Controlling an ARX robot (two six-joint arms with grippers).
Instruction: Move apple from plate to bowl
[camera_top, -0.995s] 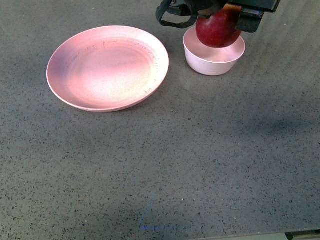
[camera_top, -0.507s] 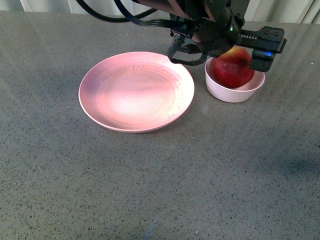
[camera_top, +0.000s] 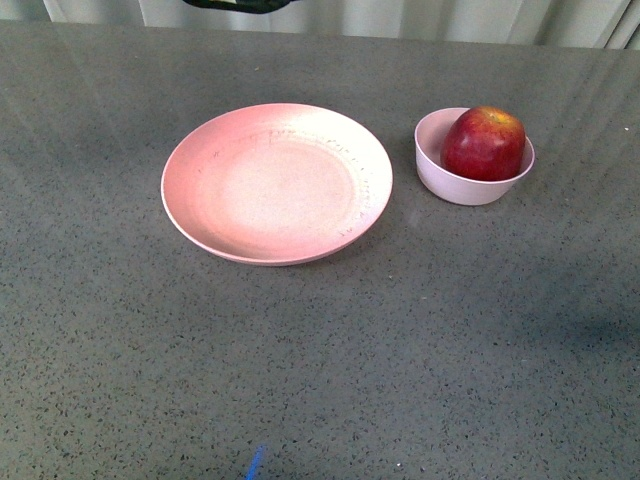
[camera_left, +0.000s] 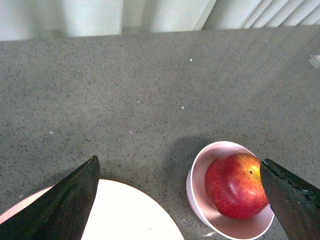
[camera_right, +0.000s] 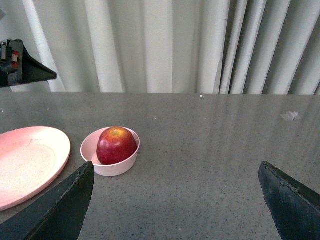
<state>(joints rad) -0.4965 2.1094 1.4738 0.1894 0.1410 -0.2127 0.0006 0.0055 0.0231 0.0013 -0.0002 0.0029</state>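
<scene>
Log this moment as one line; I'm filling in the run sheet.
apple: in bowl | plate: bare | left gripper: open, holding nothing | right gripper: open, holding nothing

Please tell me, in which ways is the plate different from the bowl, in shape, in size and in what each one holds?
The plate is wide and shallow; the bowl is small and deep. The plate is a stronger salmon pink with faint speckles; the bowl is a paler pink. The plate holds nothing, while the bowl holds the apple, which nearly fills it. Both are round, stand upright on the grey table, side by side and not touching.
</scene>
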